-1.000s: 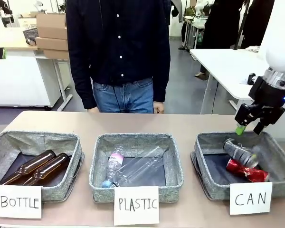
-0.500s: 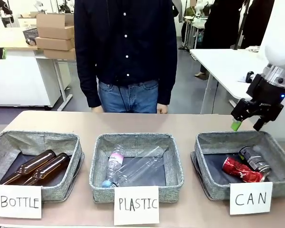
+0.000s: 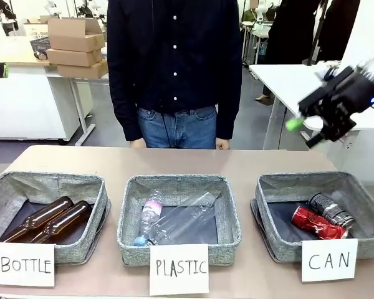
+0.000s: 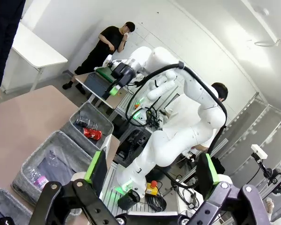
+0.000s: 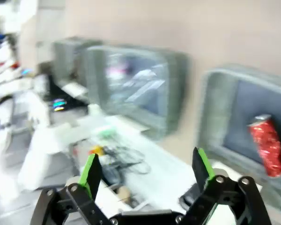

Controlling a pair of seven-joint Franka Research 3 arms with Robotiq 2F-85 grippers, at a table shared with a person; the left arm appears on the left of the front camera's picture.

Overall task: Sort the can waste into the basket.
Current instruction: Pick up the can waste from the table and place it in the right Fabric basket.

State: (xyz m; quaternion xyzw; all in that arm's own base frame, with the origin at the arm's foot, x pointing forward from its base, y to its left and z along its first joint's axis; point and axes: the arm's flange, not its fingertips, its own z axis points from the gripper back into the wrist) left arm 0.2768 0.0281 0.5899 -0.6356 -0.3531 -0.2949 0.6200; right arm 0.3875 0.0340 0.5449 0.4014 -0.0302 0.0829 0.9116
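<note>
Beige tabletop (image 3: 237, 163), three grey woven baskets in a row along my edge, each fronted by a paper sign so that its class of waste reads from the robot's side. Taking the basket (image 3: 274, 233) signed CAN as landmark: it ends the row on my right, and both pieces of can waste lie on its dark lining, the red can (image 3: 316, 223) toward the sign, the black-and-silver can (image 3: 331, 210) touching it on the far side, both tipped flat as dropped things lie. Beside the landmark sits the PLASTIC basket (image 3: 226, 215) with clear bottles; beyond that, the BOTTLE basket (image 3: 6, 193) with brown glass. My right gripper (image 3: 308, 128) hangs well above and behind the landmark's far rim, fingers spread wide and empty; its wrist view, motion-blurred, shows nothing between the green pads (image 5: 91, 171). My left gripper (image 4: 151, 174) is also spread wide and empty, far from the landmark. A person (image 3: 174, 68) stands across the table. I judge the sorting complete.
</note>
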